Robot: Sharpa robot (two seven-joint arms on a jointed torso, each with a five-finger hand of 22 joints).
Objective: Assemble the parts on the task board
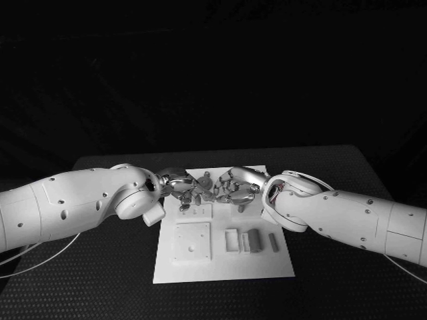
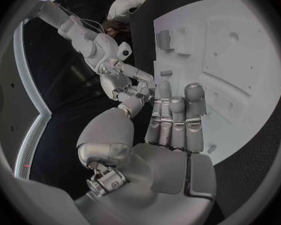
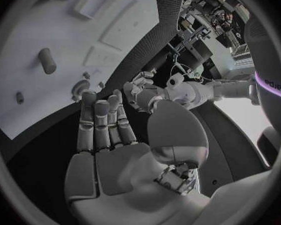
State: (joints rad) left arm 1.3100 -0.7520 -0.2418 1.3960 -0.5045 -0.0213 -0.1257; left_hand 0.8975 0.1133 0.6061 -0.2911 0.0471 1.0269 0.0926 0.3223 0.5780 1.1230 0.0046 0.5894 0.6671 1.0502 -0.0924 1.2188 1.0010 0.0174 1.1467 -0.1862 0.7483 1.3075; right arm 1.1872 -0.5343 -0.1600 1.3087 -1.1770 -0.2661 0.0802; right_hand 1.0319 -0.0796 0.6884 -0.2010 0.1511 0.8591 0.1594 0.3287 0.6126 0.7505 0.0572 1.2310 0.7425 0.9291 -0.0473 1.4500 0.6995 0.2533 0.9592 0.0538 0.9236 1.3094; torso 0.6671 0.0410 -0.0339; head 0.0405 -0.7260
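Both hands cover the task board's [image 1: 223, 267] upper middle in the head view; parts beneath them cannot be told.

We see a matt white task board [image 1: 223, 267] with a smooth plastic look, on a black bench [image 1: 98, 287] of finely textured, dull weave. Each robot hand, left [image 1: 182, 189] and right [image 1: 235, 187], gleams like polished metal; the arms' [image 1: 60, 210] shells are glossy white plastic.

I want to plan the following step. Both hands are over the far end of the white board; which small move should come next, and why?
Probably lower the right robot hand toward the small peg lying loose on the task board. Both it and the left robot hand hold nothing, their fingers bent, and parts lie unassembled.
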